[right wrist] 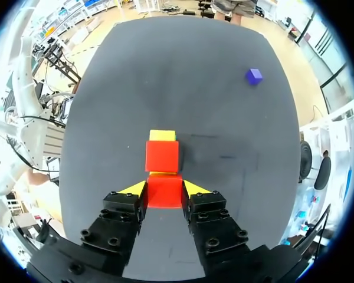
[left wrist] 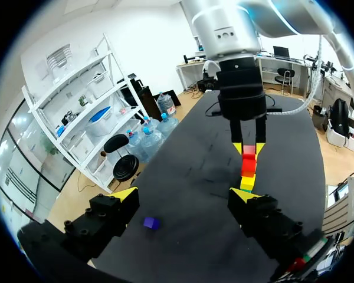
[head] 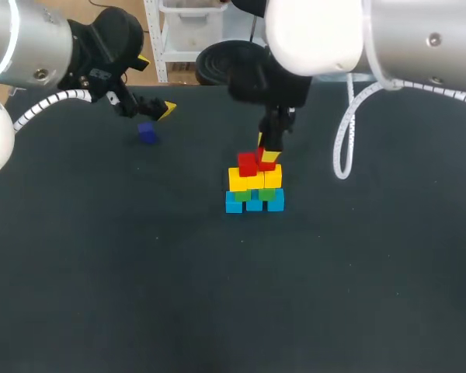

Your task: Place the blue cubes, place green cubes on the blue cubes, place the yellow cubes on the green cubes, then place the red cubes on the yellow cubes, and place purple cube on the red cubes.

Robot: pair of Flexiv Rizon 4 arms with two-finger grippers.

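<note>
A stack stands mid-table: blue cubes [head: 254, 203] at the bottom, green cubes [head: 254, 194] on them, then yellow cubes [head: 254, 179]. One red cube [head: 247, 163] rests on the yellow layer. My right gripper [head: 268, 155] [right wrist: 164, 187] is shut on a second red cube [right wrist: 164, 192], held beside the first red cube [right wrist: 162, 155] at the top of the stack. The purple cube [head: 147, 134] [left wrist: 151, 223] [right wrist: 254, 75] lies alone on the table at the back left. My left gripper [head: 155, 85] [left wrist: 184, 197] hangs open and empty high over the table, well clear of the purple cube.
The dark table [head: 217, 295] stretches bare in front of the stack. My right arm's white cable [head: 343, 148] loops down to the right of the stack.
</note>
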